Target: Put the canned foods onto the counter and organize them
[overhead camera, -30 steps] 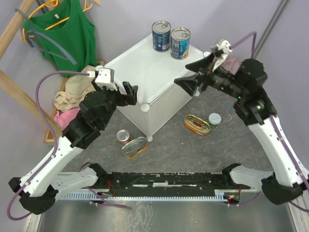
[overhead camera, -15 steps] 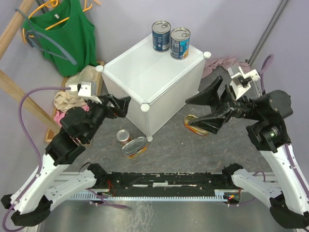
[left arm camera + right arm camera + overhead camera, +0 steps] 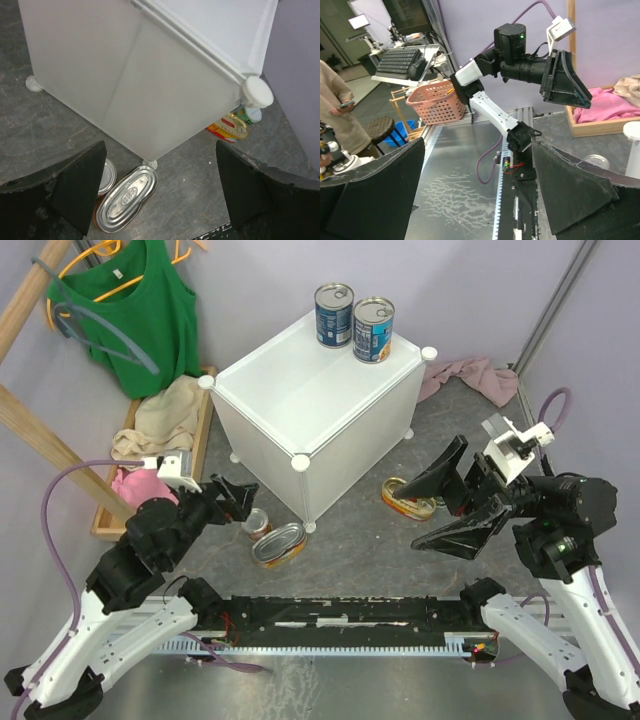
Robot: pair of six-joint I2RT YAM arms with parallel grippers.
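2 blue cans (image 3: 334,313) sit on far corner of white cube table (image 3: 300,390), leaving room for rest. L pincer (image 3: 240,498) spread, empty, above oval tin (image 3: 279,544) + small can (image 3: 256,524), prob next pick. R pincer (image 3: 420,517) spread, empty, far above 2nd oval tin (image 3: 405,498).

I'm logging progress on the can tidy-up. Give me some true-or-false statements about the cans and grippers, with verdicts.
1. Two blue cans stand on the counter. True.
2. The left gripper holds an oval tin. False: it is open and empty, and the tin lies on the floor.
3. A small can stands beside that oval tin. True.
4. The right gripper is shut. False: its jaws stand wide open, holding nothing.
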